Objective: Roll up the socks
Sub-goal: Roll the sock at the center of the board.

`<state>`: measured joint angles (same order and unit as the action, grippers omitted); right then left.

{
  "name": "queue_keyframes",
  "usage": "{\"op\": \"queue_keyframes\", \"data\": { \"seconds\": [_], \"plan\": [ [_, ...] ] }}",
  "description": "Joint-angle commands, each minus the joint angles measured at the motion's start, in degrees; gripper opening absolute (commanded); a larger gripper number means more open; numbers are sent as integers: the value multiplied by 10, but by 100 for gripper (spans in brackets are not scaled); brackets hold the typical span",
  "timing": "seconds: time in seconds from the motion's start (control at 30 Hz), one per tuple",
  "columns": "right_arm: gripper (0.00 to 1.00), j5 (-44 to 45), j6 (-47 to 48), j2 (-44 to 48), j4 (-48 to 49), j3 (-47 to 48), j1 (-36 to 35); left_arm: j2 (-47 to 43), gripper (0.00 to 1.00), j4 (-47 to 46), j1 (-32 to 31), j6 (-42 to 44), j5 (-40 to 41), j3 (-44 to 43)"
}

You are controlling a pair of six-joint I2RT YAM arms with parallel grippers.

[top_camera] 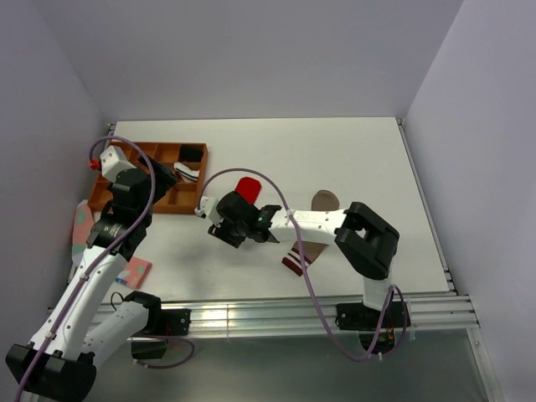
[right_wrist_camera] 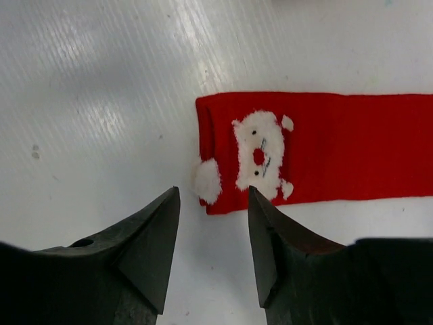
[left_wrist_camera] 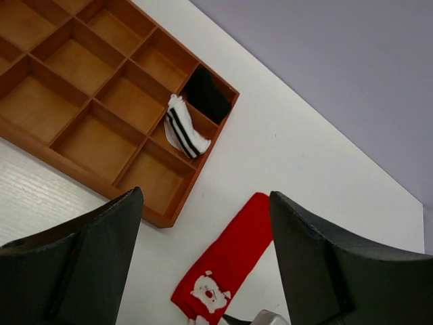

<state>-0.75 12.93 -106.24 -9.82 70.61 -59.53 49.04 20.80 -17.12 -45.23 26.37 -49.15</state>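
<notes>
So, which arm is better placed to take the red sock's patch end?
Right. The right tool hangs over the white-patch end of the red sock, jaws apart. The left tool, open too, sits by the wooden tray, farther away.

The left arm (top_camera: 92,276) rises from its base at the near left corner of the table (top_camera: 352,159) and leans up along the left edge. Its left gripper (left_wrist_camera: 205,200) is spread wide, with nothing between the fingers. The right arm (top_camera: 322,222) folds at the elbow by the near edge and reaches left toward the table's middle. The right gripper (right_wrist_camera: 212,196) points down, fingers parted more narrowly, gripping nothing.
</notes>
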Motion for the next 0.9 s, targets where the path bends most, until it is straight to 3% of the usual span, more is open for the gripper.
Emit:
{"op": "queue_keyframes", "data": {
  "seconds": [0.0,0.87],
  "plan": [
    [51,22,-18,-12,38,33,-6,9,81,-7,11,23,-27,-30],
    [44,42,-37,-90,43,61,-32,11,80,-29,32,26,-72,-14]
  ]
}}
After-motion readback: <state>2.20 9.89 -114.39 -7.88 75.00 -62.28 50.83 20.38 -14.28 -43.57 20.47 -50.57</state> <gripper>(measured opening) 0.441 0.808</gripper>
